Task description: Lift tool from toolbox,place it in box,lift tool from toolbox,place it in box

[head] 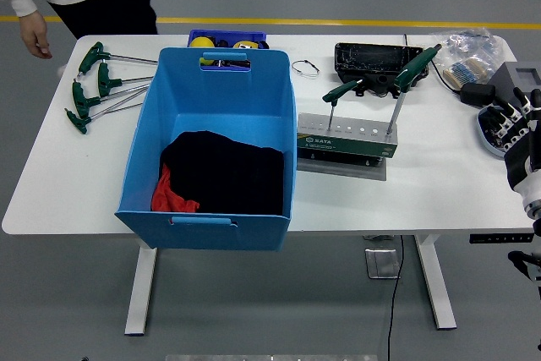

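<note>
A grey and green tool rack (pixel 347 143) stands on the white table (pixel 439 183), right of the big blue box (pixel 142 154). Two green T-handle tools stand upright in the rack: a short one (pixel 341 91) at its left end and a taller one (pixel 414 69) at its right end. Several more green T-handle tools (pixel 95 86) lie flat on the table left of the box. My right hand (pixel 505 121) hovers at the table's right edge, well right of the rack, its fingers relaxed and holding nothing. Black cloth (pixel 226 171) and red cloth (pixel 169 198) lie inside the box.
A black tray (pixel 372 58) sits behind the rack, with a plastic bag (pixel 467 55) and a grey device (pixel 517 80) further right. A small blue bin (pixel 226 39) stands behind the box, and a wire ring (pixel 306 67) lies nearby. A person's hand (pixel 35 37) hangs at the far left corner.
</note>
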Tool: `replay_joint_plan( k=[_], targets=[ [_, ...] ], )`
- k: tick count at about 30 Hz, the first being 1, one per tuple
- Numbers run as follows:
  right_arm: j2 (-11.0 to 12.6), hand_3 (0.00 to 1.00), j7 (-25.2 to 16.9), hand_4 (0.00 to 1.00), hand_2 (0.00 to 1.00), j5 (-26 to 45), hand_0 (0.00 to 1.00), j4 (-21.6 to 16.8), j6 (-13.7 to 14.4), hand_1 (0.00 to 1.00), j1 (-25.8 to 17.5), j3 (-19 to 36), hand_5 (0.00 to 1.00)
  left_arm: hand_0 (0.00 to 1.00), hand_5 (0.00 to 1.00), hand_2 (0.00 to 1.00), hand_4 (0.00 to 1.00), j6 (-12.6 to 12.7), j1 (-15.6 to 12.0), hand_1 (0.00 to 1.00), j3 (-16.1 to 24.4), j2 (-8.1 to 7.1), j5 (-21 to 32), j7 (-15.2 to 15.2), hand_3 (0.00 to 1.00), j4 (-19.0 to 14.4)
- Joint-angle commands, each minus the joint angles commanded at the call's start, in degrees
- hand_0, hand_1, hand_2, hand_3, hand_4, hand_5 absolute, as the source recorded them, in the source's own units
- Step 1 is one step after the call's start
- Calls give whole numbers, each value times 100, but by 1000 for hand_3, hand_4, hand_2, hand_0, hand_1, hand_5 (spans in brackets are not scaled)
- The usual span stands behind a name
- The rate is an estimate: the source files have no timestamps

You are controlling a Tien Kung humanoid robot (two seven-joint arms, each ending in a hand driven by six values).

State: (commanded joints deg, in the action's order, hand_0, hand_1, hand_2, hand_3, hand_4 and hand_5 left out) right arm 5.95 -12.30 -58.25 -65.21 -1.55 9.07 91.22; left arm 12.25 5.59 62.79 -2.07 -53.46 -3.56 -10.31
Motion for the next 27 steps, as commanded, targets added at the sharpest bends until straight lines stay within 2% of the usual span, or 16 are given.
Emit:
replay_joint_plan(
  k=[8,15,18,19,24,25,27],
  targets=[
    [17,967,-7,998,940,-168,998,-76,81,924,-6,4,998,757,655,823,713,-1,2,817,-48,-1,43,8,717,0],
    [206,973,-100,998,948,-1214,998,-389,475,938,36,27,998,757,654,821,713,-5,6,815,-52,-3,44,8,716,0],
    [483,973,-45,998,948,-1958,998,-617,633,938,113,-23,998,757,654,821,713,-4,15,815,-76,-4,69,10,716,0],
    [569,984,-34,998,962,-2219,998,-678,652,964,135,-52,784,757,654,821,714,-5,17,815,-86,-6,77,11,716,0],
    [1301,984,-42,998,962,-3411,998,-1156,548,964,334,-518,784,757,654,821,714,-7,40,815,-71,-8,50,3,716,0],
    [1469,979,-67,998,960,-3634,998,-1235,527,959,392,-646,642,757,652,822,714,-8,45,814,-70,-10,44,0,716,0],
    [1782,979,-136,998,960,-4118,998,-1351,533,959,531,-907,642,757,652,822,714,-8,54,814,-72,-11,42,-2,716,0]
  ],
)
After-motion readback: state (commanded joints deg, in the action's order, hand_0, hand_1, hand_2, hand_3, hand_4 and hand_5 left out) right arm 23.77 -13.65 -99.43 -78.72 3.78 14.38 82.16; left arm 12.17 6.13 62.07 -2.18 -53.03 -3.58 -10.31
